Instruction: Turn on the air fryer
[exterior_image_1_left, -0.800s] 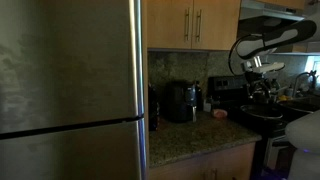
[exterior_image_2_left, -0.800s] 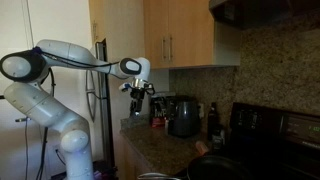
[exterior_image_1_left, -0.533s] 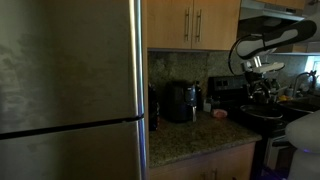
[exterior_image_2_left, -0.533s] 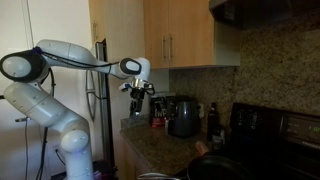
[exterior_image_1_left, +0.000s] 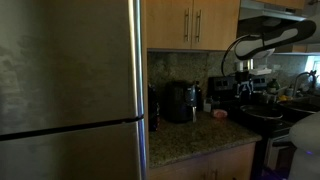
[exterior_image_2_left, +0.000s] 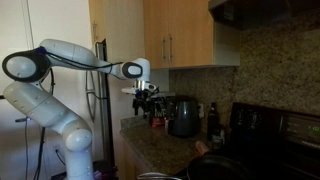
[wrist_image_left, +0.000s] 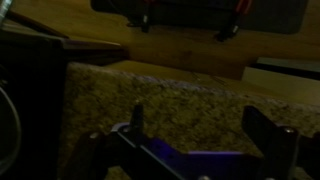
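Note:
The air fryer is a squat black box on the granite counter against the backsplash; it also shows in an exterior view. My gripper hangs in the air above the counter, apart from the air fryer, and in an exterior view it is a short way in front of it. In the wrist view the gripper is open, with two dark fingers spread over speckled granite and nothing between them. I cannot pick out the air fryer for certain in the wrist view.
A large steel fridge fills the near side. Wooden cabinets hang above the counter. A black range with pots stands beside the counter. A narrow dark object and small bottles flank the air fryer.
The gripper has shifted a little toward the air fryer and slightly lower. Nothing else has moved.

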